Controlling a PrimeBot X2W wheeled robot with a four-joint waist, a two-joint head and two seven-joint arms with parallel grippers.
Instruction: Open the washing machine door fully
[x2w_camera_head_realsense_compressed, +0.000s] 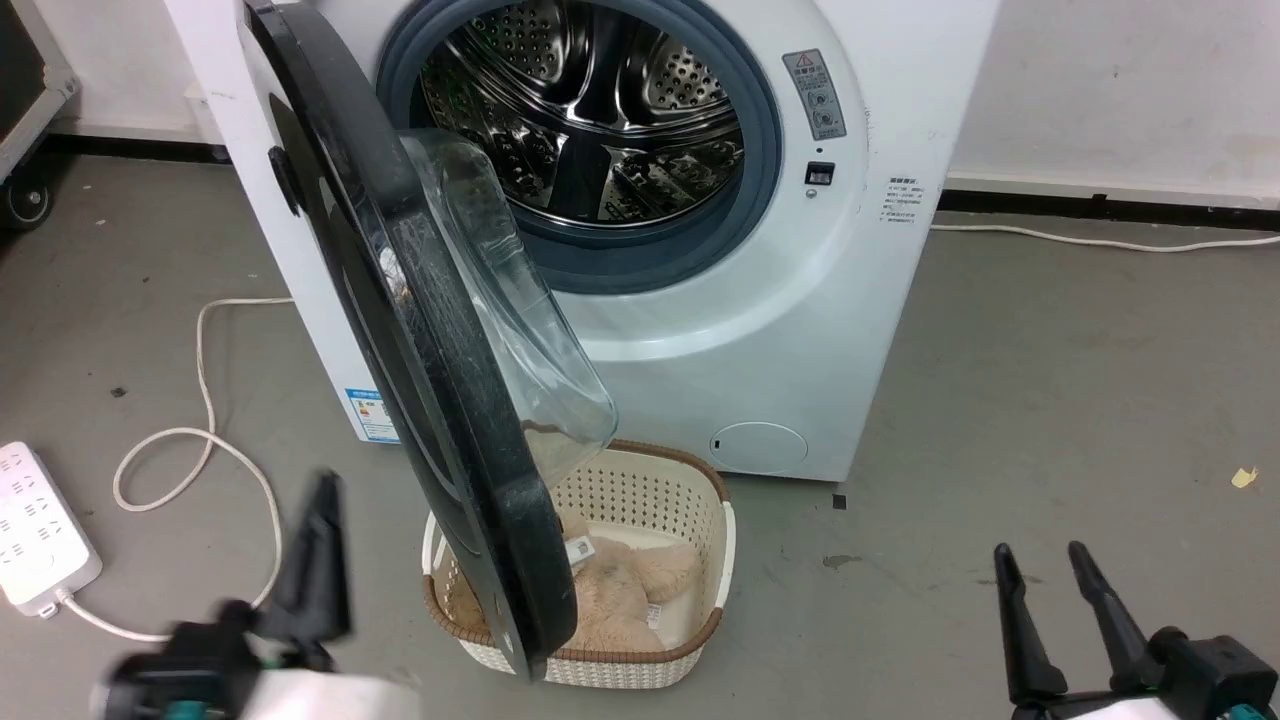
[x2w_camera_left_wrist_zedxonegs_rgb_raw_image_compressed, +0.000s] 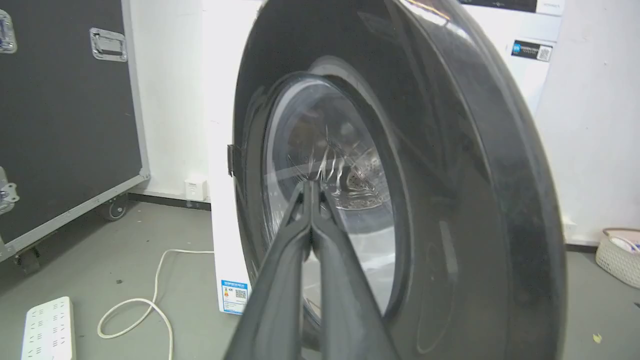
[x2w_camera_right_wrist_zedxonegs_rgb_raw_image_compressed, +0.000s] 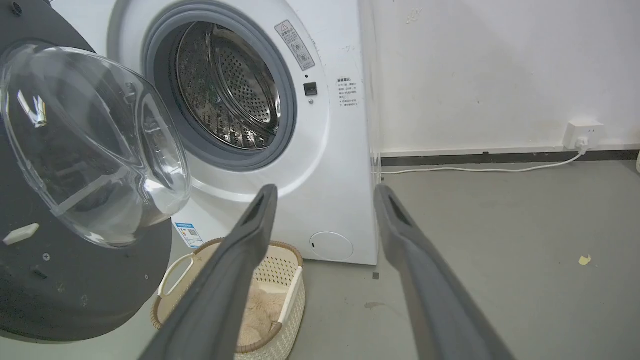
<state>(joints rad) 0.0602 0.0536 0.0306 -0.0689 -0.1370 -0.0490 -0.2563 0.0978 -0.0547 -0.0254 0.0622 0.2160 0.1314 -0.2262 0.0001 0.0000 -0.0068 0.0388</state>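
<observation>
One washing machine door (x2w_camera_head_realsense_compressed: 400, 330) is recorded swung out roughly edge-on from the white machine (x2w_camera_head_realsense_compressed: 800, 330), glass bowl (x2w_camera_head_realsense_compressed: 500, 300) hanging over a laundry basket (x2w_camera_head_realsense_compressed: 650, 490). Left gripper (x2w_camera_left_wrist_zedxonegs_rgb_raw_image_compressed: 311, 190) is pressed fully shut on nothing, pointed at the door's outer face. Right gripper (x2w_camera_head_realsense_compressed: 1038, 552) is spread wide, empty, well apart.

glossy black washing machine door (x2w_camera_head_realsense_compressed: 420, 330) half open

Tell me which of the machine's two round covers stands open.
The washing machine door, black-ringed with a glass bowl, swung out; the small white flap low down sits shut.
</observation>
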